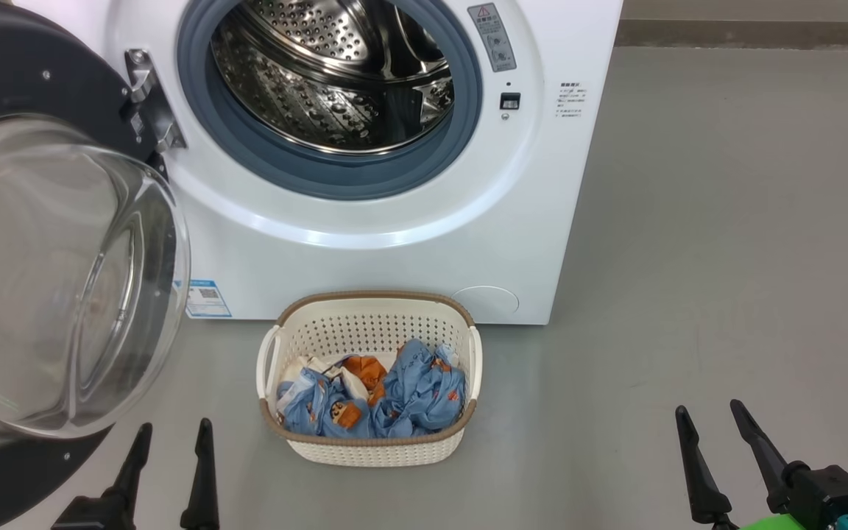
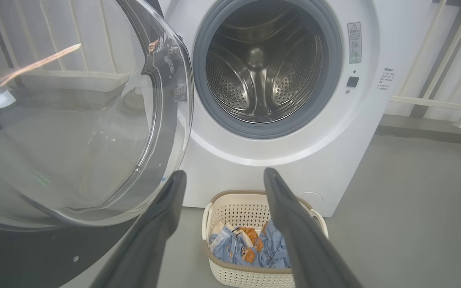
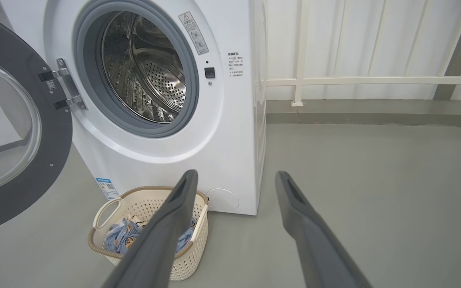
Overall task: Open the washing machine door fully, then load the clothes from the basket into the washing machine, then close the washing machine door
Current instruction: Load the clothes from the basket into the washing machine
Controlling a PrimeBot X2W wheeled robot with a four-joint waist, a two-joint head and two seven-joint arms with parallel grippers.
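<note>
The washing machine (image 1: 394, 243) stands white and boxy ahead, its steel drum empty (image 2: 262, 68) (image 3: 146, 72). The washing machine door (image 1: 48, 272) is swung out to the left on its hinge, black rim and clear glass bowl facing me (image 2: 74, 132) (image 3: 10, 132). On the floor before the machine sits the basket (image 1: 370, 449) (image 2: 250, 276) (image 3: 134, 204) holding the clothes (image 1: 394, 401), light-blue with orange figures (image 2: 246, 248) (image 3: 120, 238). My left gripper (image 1: 174, 436) (image 2: 224, 176) is open, near the door's lower rim and left of the basket. My right gripper (image 1: 711, 416) (image 3: 236, 178) is open, well right of the basket.
Grey floor (image 1: 726, 258) stretches to the right of the machine. A white railing (image 3: 374, 80) and a low grey kerb run along the wall behind. The open door takes up the space at the left.
</note>
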